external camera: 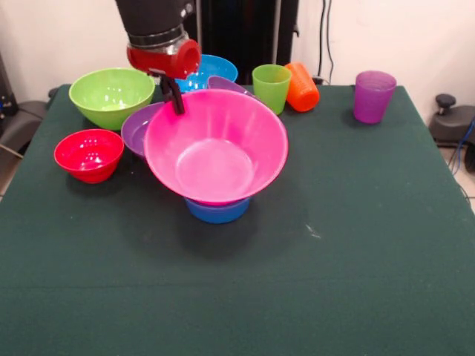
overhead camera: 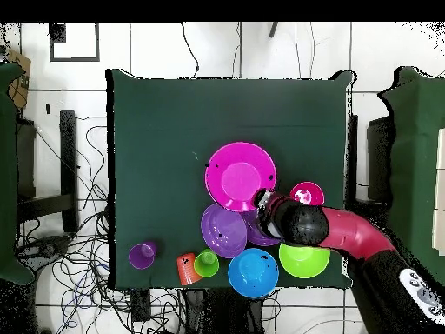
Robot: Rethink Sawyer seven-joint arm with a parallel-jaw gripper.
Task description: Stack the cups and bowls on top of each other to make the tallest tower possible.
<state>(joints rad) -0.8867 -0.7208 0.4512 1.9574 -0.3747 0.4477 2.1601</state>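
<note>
At the far rim of the big pink bowl (external camera: 216, 148): gripper (external camera: 175, 98), jaws pinched on that rim. Under the pink bowl: a blue bowl (external camera: 217, 211). Beside it: purple bowl (external camera: 136, 127), red bowl (external camera: 89, 153).

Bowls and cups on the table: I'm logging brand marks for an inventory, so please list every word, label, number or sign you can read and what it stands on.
None can be read in either view.
The pink bowl, red bowl, lime green bowl, green cup, orange cup and purple cup show plain glossy plastic.
The gripper and green table cloth carry no legible marking.
</note>
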